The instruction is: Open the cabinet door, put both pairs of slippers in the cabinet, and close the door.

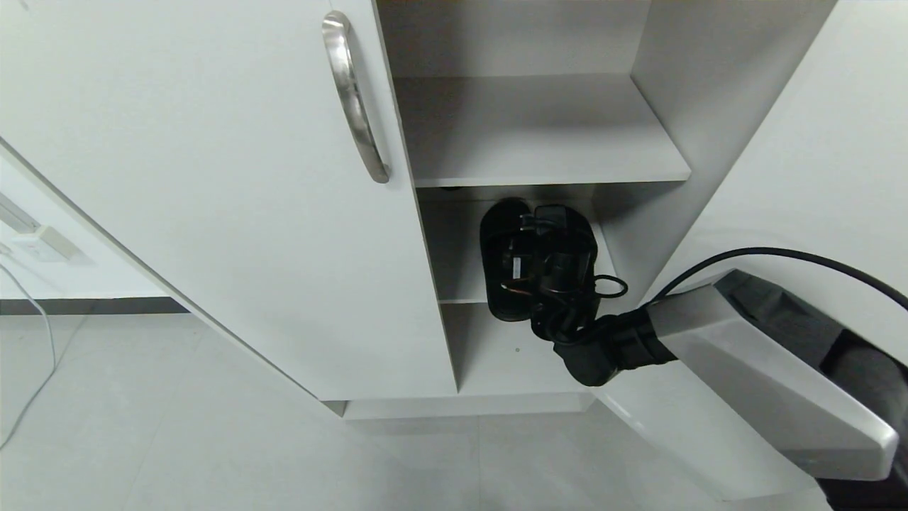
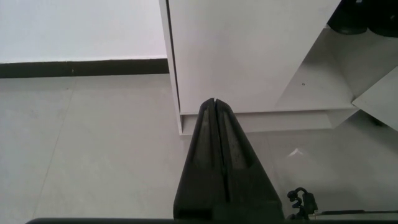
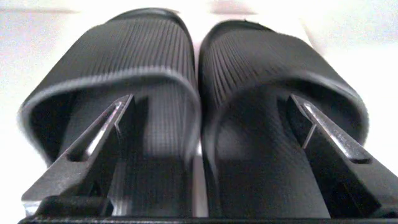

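Pair of black ribbed rubber slippers (image 1: 499, 245) sits side by side on the middle shelf (image 1: 454, 280) of the white laminate cabinet (image 1: 539, 135), door (image 1: 816, 142) swung open. Right gripper (image 3: 210, 99) is released, one finger (image 3: 102, 134) inside each strap, likely so that closing pinches the pair together. Left gripper (image 2: 214, 107) is clenched, empty, low over the floor, clear of the opening.

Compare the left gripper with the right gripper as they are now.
The left gripper is shut, fingers pressed together; the right gripper is open, fingers spread wide. The left gripper hangs empty over the floor outside the cabinet; the right gripper is at the black slippers on a cabinet shelf, one finger inside each slipper. Neither is clamped on anything.
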Robot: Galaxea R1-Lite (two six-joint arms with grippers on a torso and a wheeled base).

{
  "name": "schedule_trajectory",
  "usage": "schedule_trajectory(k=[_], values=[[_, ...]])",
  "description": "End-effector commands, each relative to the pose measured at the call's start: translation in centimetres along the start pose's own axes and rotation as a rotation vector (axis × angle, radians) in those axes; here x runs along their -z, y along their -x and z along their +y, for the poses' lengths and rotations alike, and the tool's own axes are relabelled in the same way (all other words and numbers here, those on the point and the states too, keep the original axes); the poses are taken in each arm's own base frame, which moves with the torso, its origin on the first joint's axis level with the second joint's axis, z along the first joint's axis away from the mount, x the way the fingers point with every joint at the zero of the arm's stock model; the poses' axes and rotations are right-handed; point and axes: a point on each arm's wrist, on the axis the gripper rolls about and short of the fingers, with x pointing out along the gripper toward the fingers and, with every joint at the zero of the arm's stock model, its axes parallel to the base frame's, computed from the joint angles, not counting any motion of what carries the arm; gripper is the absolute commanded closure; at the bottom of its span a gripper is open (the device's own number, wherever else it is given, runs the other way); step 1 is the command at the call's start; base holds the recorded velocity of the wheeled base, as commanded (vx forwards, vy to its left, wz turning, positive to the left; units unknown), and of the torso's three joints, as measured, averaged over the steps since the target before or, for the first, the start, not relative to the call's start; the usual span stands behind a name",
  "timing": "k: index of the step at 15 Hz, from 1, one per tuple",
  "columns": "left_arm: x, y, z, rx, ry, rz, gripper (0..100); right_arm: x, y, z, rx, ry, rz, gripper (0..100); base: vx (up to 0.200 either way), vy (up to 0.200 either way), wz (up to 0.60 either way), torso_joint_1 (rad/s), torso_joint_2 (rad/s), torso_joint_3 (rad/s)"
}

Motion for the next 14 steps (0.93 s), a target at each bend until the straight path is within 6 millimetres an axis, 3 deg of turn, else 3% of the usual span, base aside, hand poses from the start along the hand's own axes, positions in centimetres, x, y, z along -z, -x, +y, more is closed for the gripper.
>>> schedule_trajectory(k=[1, 4, 5, 7, 14], values=[[0.0, 0.0, 0.0, 0.000, -0.001, 0.003, 100, -3.1, 2.8, -0.8, -0.026, -0.024, -0.024, 0, 0.000, 0.000, 0.00, 0.000, 0.00, 0.000], [0.0, 0.0, 0.0, 0.000, -0.001, 0.003, 100, -3.8, 7.0, -1.9, -0.072, -0.033, -0.028, 0, 0.000, 0.000, 0.00, 0.000, 0.00, 0.000], [-0.1, 0.0, 0.0, 0.000, -0.001, 0.000, 100, -3.6, 9.1, -2.4, -0.101, -0.026, -0.016, 0, 0.000, 0.000, 0.00, 0.000, 0.00, 0.000], [0.0, 0.0, 0.0, 0.000, 0.000, 0.003, 100, -3.2, 11.6, -3.3, -0.135, -0.020, -0.010, 0, 0.000, 0.000, 0.00, 0.000, 0.00, 0.000], [0.0, 0.0, 0.0, 0.001, 0.000, 0.001, 100, -2.7, 12.9, -3.3, -0.161, -0.017, -0.006, 0, 0.000, 0.000, 0.00, 0.000, 0.00, 0.000]])
